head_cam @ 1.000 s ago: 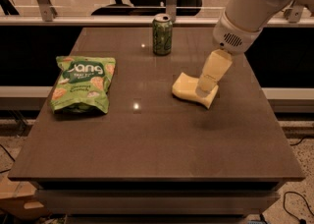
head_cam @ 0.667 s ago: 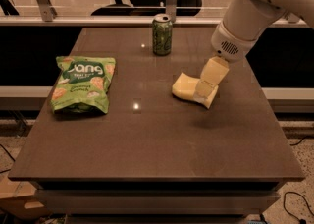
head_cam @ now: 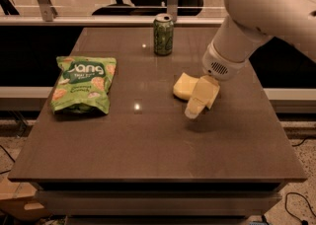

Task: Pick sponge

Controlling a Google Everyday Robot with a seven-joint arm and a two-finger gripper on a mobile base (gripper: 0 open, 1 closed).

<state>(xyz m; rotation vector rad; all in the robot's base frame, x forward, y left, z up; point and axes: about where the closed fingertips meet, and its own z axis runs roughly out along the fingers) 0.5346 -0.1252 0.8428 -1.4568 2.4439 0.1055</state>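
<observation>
The sponge [head_cam: 182,86] is a pale yellow block lying on the brown table [head_cam: 148,140], right of centre. My gripper [head_cam: 196,106] hangs from the white arm [head_cam: 256,17] that comes in from the upper right. It is down at the sponge's right front side and covers that part of it. Its tip is close to the table surface, just in front of the sponge. I cannot tell whether it touches the sponge.
A green can [head_cam: 163,33] stands upright at the back of the table, behind the sponge. A green snack bag [head_cam: 81,84] lies flat on the left. A glass rail and office chairs are behind the table.
The arm has swung lower and nearer to the camera. The gripper has come down and forward over the sponge's right side. The sponge, can and bag have not moved.
</observation>
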